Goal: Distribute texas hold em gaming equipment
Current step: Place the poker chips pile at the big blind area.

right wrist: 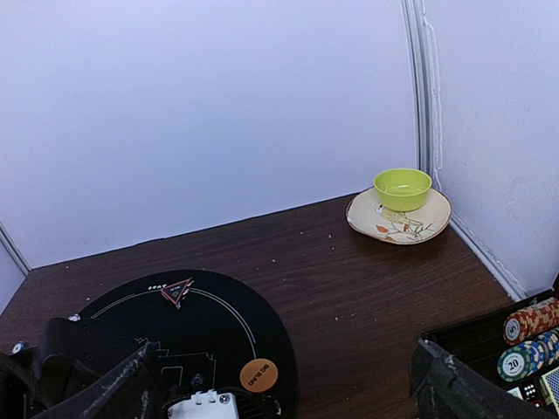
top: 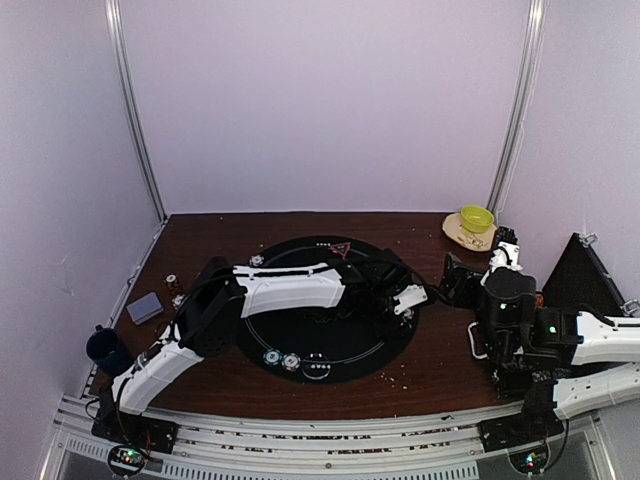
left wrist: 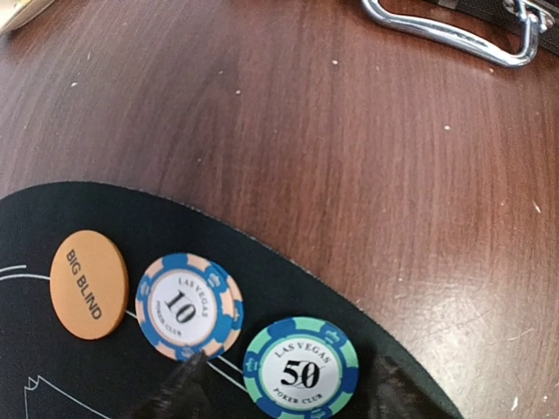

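The left tool [left wrist: 286,380] is hanging released near the right edge of the round black mat [left wrist: 35,218]. Its fingers are standing apart on either side of the green 50 chip [left wrist: 301,367], which is lying flat on the mat, ungripped. The blue 10 chip [left wrist: 189,305] and the orange Big Blind disc [left wrist: 89,284] are lying just beside it. The right tool [right wrist: 281,371] is gaping wide, holding nothing, near the right edge of the worktop [right wrist: 349,288], where a case of stacked chips [right wrist: 528,336] is sitting.
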Motion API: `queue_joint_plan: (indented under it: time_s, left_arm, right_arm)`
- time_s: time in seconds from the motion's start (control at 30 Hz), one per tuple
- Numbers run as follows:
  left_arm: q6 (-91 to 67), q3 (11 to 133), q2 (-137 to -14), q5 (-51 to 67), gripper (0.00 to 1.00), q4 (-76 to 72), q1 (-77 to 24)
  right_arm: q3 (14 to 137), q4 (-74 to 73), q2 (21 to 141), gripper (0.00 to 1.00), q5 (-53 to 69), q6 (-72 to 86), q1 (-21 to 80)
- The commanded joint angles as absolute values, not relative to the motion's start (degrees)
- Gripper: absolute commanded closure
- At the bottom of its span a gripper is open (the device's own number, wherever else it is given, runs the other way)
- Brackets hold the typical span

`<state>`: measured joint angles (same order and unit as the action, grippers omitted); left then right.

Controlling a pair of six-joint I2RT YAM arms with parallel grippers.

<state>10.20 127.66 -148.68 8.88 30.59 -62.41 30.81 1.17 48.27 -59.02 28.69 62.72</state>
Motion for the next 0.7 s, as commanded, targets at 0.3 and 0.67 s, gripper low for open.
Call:
queue_joint_plan:
  time_s: [0.3,0.67]
  left_arm:
    - [11.83,115.81,-134.19,4.36,0.15,28.98,-63.02]
    - [18.22,97.49,-109.82,-4.83,0.02,26.43,-57.01]
  right_arm:
    - [30.24,1.95,48.52,0.0,-58.86,28.31,63.04]
    - [30.37,2.87,50.46,0.0,-58.78,27.55,62.97]
